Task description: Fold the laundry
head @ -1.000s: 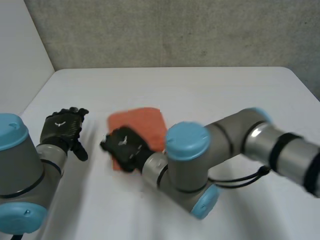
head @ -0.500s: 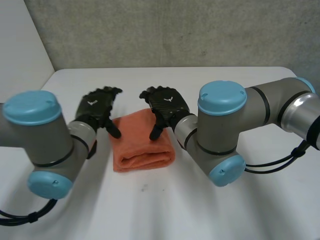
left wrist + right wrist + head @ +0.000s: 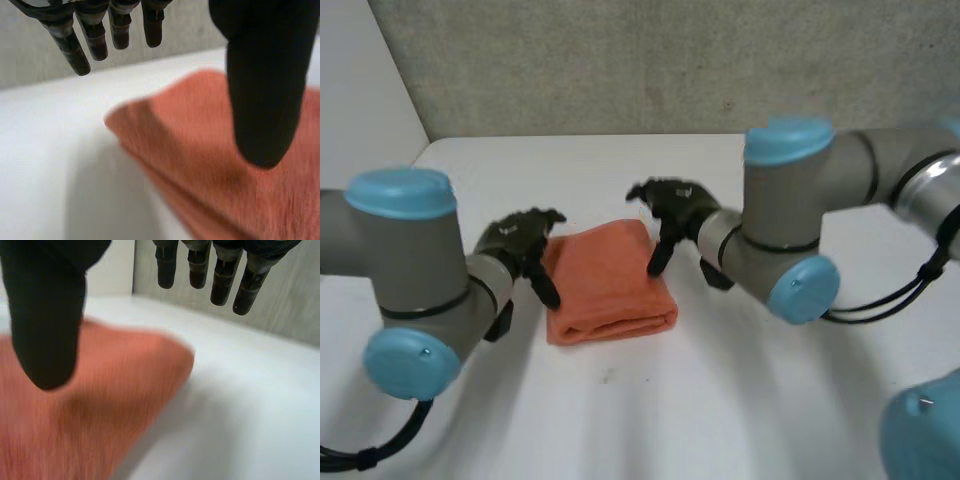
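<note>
Left hand [image 3: 516, 240] and right hand [image 3: 676, 206], fingers loose and empty, flank the folded orange cloth [image 3: 605, 285]; contact with it unclear.

Diffuse, fairly bright light lies evenly on the matt white tabletop [image 3: 620, 420]. The folded orange cloth [image 3: 608, 283] throws a faint, soft-edged shadow onto the tabletop along its edge below the left hand's [image 3: 520, 240] fingers [image 3: 95, 35], and another beside its corner under the right hand's [image 3: 675, 205] fingers [image 3: 220, 280]. The left hand's thumb [image 3: 265, 75] and the right hand's thumb [image 3: 45, 315] show as flat, uniformly black shapes.
</note>
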### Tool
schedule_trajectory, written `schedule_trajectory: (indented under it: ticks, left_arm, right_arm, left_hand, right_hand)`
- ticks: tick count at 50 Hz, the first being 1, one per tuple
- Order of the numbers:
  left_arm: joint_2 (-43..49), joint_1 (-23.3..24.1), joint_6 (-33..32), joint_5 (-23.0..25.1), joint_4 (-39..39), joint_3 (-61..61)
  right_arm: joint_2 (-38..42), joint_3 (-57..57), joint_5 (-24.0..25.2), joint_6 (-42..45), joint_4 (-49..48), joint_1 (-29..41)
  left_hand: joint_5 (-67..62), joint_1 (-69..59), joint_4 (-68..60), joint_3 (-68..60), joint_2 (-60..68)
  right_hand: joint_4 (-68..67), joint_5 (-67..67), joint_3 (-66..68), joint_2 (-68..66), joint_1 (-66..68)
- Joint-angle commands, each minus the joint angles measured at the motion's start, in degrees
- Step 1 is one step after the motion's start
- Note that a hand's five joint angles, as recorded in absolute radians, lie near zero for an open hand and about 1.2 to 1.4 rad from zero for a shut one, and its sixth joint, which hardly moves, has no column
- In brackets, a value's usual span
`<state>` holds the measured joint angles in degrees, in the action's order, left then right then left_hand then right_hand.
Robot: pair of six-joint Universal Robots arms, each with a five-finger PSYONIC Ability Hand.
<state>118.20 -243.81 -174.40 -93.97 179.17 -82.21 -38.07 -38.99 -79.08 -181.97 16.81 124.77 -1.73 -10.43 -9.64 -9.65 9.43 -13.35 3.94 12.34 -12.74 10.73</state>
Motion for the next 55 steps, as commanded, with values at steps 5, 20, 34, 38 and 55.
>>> schedule_trajectory:
  ticks: [5, 20, 34, 38, 55]
  left_arm:
    - [-15.81, -0.35, 0.29, -0.16, 0.04, 1.43]
    - [-29.08, -5.89, 0.2, 0.02, -1.98, -1.29]
    - [-28.99, -5.1, 0.03, 0.11, -1.98, -0.59]
    - [-28.38, -4.84, -0.32, 0.11, -2.07, -1.03]
    - [-28.37, -4.66, -0.5, 0.2, -2.07, -1.2]
  right_arm:
    - [-21.87, -12.33, -1.96, -1.98, -6.79, -4.54]
    - [-48.06, -41.16, -12.68, 12.08, -19.54, -12.8]
    - [-48.41, -42.39, -14.62, 12.61, -18.22, -13.94]
    - [-48.33, -43.27, -14.35, 12.61, -18.31, -13.94]
    - [-47.62, -44.24, -13.47, 12.78, -18.4, -13.06]
  left_hand:
    - [1.73, 0.43, -0.36, -0.35, 0.57]
    - [1.68, 0.39, -0.41, -0.4, 0.62]
    - [1.68, 0.39, -0.41, -0.4, 0.62]
    - [1.73, 0.43, -0.36, -0.35, 0.57]
    - [1.73, 0.43, -0.36, -0.35, 0.57]
  right_hand:
    - [3.35, -3.94, -2.34, 2.74, -0.73]
    - [3.35, -3.94, -2.34, 2.74, -0.73]
    - [3.35, -3.94, -2.34, 2.74, -0.73]
    - [3.35, -3.94, -2.34, 2.74, -0.73]
    - [3.35, -3.94, -2.34, 2.74, -0.73]
